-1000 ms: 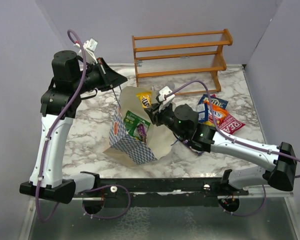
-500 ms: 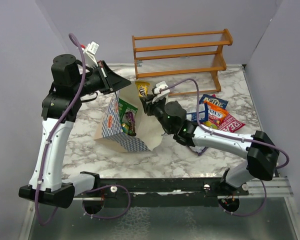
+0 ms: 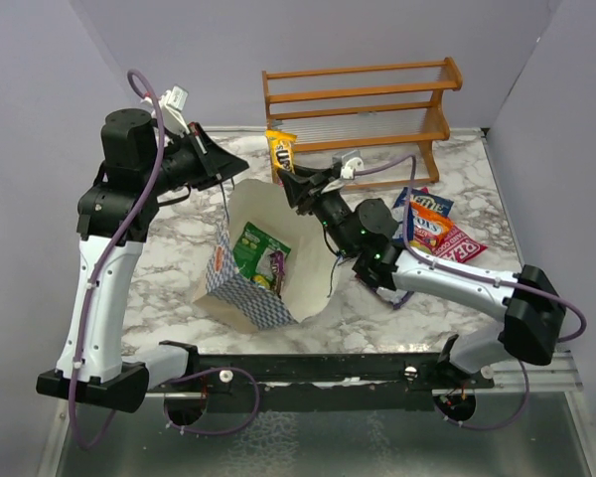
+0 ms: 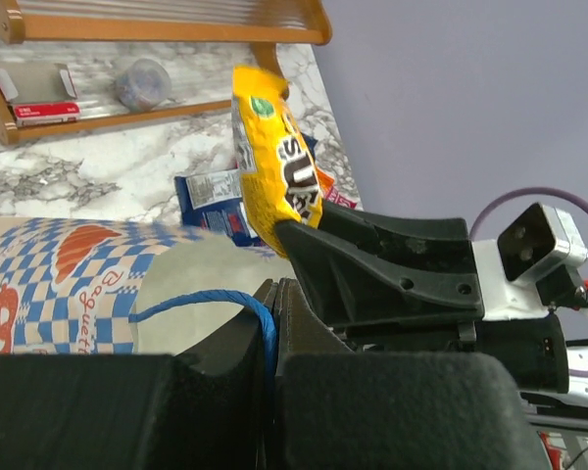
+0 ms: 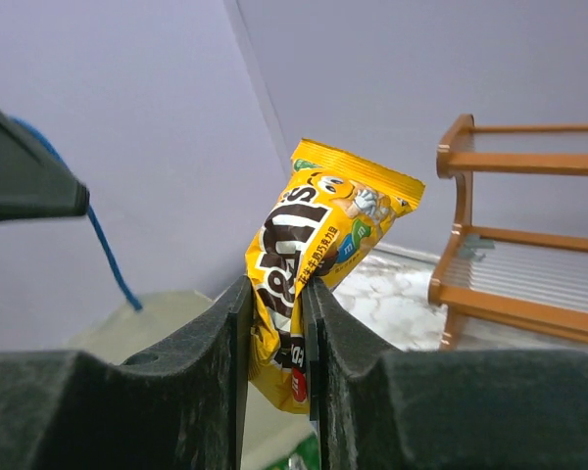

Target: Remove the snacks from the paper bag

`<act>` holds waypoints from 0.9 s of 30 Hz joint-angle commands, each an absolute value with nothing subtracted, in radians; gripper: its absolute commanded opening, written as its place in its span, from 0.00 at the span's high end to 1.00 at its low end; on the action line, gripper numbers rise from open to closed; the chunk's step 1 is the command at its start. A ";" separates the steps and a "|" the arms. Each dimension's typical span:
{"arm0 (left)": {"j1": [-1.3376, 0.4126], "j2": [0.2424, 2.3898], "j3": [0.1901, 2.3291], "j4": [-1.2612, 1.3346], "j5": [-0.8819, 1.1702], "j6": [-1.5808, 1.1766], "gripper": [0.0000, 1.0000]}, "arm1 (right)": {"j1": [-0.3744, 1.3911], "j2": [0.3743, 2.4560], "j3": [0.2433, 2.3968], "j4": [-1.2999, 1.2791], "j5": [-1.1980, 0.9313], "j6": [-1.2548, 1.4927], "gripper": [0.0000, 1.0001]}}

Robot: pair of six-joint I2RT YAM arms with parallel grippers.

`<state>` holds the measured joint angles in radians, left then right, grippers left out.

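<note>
Now: one packet lifted out, two visible in the bag

Count: one paper bag (image 3: 308, 273), one wooden rack (image 3: 358, 99), two arms. One yellow packet (image 3: 280, 149) is in the air. Two packets show inside the bag: green packet (image 3: 260, 244) and purple packet (image 3: 276, 266). The pile on the table (image 3: 179, 238) has a dark blue packet (image 3: 427, 202), a silver-blue packet (image 3: 434, 229) and a red packet (image 3: 464, 243); they overlap, so the exact total is unclear.

Right gripper (image 3: 286, 177) is clamped on the yellow packet's lower end. Left gripper (image 3: 233, 164) is pinched tight on the bag's blue cord handle (image 4: 248, 302), holding the rim up.

Versus a second ago: the yellow packet was at the bag mouth and is now clear above the rim, at the bag's 12 o'clock, just in front of the rack's left post. The bag mouth has swung to face up and gapes wider. The left grip on the cord is unchanged.

Room: the rack runs along the far edge, from 12 to 2 o'clock of the bag. The pile sits at 3 o'clock, near the right edge. Bare marble lies at the bag's 9 o'clock.
</note>
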<state>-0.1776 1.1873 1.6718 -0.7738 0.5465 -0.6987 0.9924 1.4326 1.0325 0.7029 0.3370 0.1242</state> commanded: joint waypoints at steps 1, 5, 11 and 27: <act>-0.175 1.167 1.657 -0.689 0.643 -0.713 1.00 | 0.974 1.546 1.145 0.851 0.318 0.143 0.76; -0.176 1.170 1.654 -0.655 0.729 -0.717 1.00 | 0.944 1.668 1.278 0.882 0.347 0.107 0.76; -0.174 1.188 1.697 -0.733 0.675 -0.665 1.00 | 0.915 1.716 1.425 0.805 0.349 0.074 0.76; -0.175 1.335 2.069 -1.102 0.239 -0.376 1.00 | 0.703 1.376 1.324 0.133 0.262 0.031 0.75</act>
